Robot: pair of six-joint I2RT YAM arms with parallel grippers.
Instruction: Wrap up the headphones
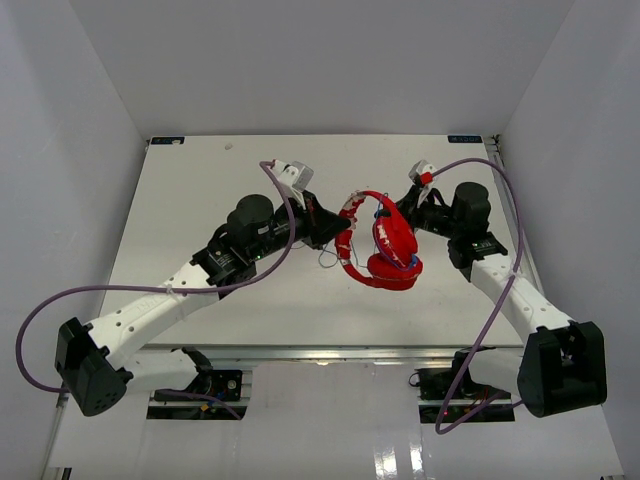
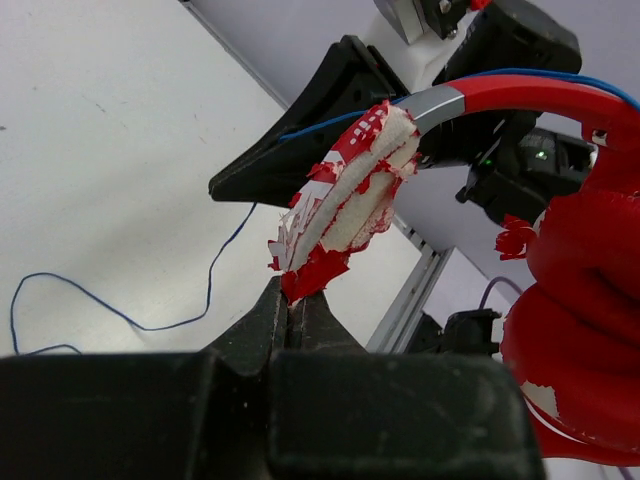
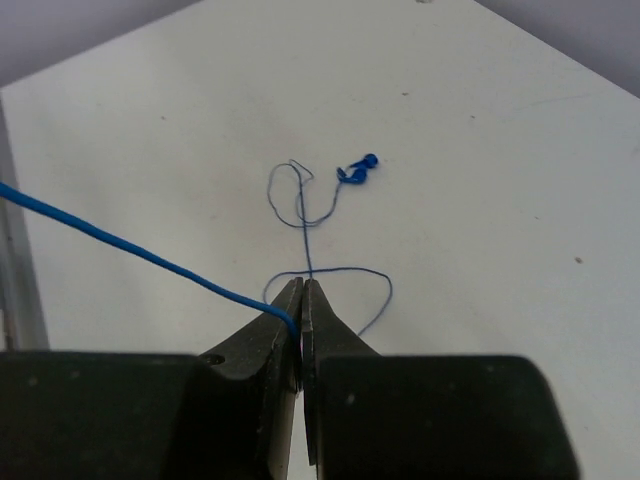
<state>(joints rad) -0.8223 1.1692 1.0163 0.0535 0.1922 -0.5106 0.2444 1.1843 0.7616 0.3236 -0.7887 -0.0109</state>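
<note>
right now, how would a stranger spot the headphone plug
On the white table, follow the thin blue cable away from the shut jaws of the right gripper, past its loose loops. The plug is the small blue lump at its end, thicker than the cable.

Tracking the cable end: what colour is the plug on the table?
Blue; the plug shows best in the right wrist view.

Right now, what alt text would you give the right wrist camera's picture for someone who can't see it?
The right gripper, its black jaws closed together, pinches a thin blue cable that stretches away to the upper left. Beyond it, more of the cable lies in loose loops on the white table and ends in a small blue plug.
</note>
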